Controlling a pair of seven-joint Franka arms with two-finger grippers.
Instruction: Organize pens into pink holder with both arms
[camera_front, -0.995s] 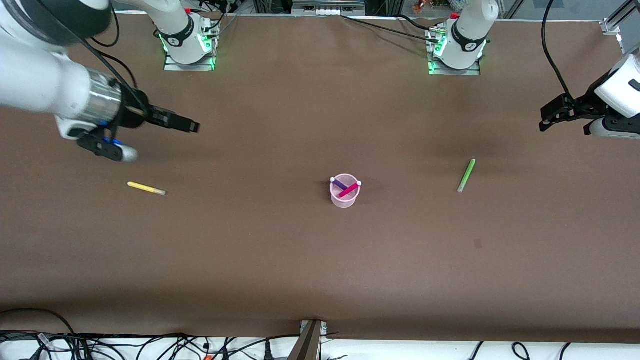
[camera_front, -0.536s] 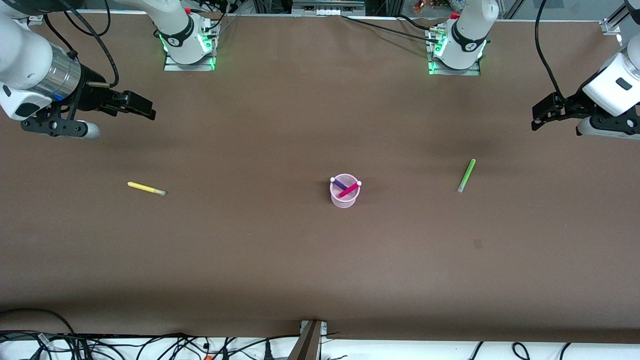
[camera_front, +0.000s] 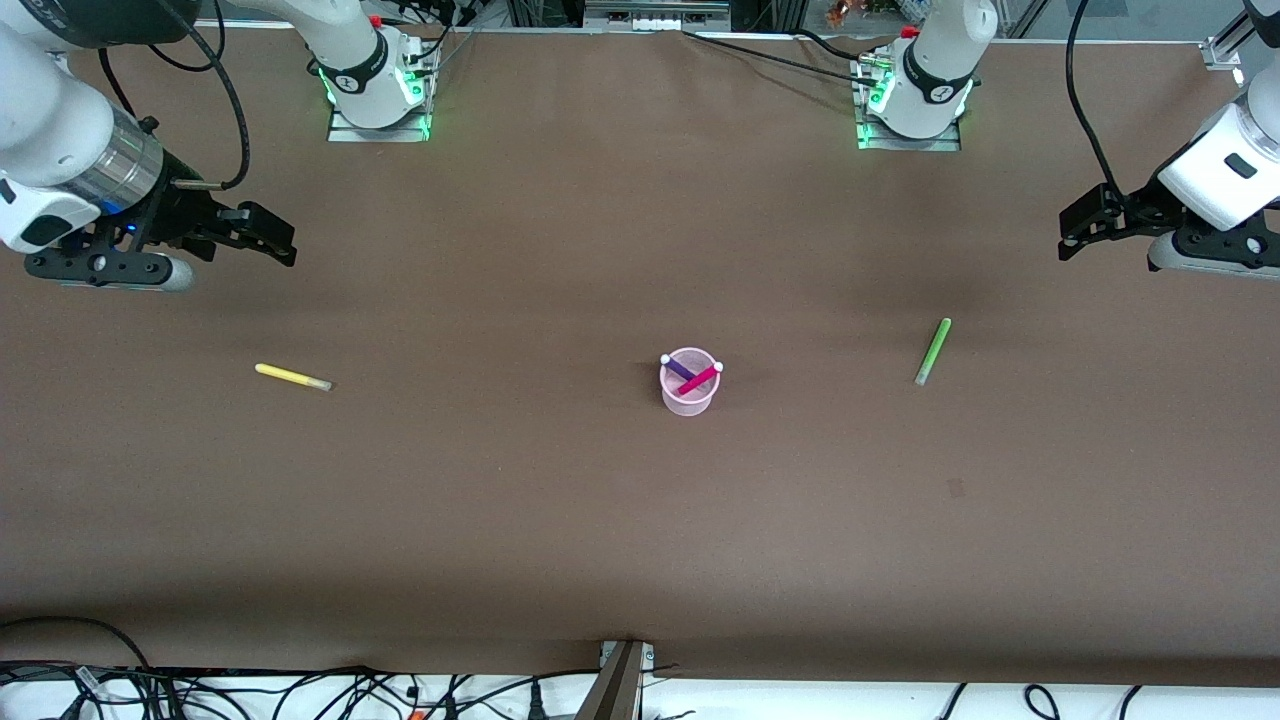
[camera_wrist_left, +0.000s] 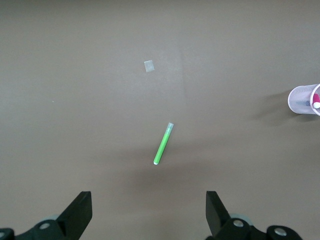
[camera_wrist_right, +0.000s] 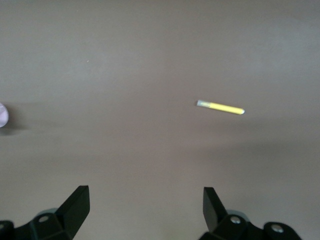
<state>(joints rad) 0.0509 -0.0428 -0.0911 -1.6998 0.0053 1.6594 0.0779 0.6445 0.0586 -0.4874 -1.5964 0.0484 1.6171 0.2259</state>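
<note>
The pink holder stands mid-table with a dark purple pen and a magenta pen leaning crossed inside it. A yellow pen lies flat toward the right arm's end of the table. A light green pen lies flat toward the left arm's end. My right gripper hangs open and empty in the air, above the table near the yellow pen. My left gripper is also open and empty, hovering near the green pen. Each wrist view shows bare table between its own gripper's fingers.
The brown table carries a small pale patch nearer the front camera than the green pen. The holder shows at the edge of the left wrist view. Both arm bases stand at the table's back edge.
My right gripper has drawn back from over the table's middle toward the right arm's end. My left gripper has shifted slightly inward. The pens and holder have not moved.
</note>
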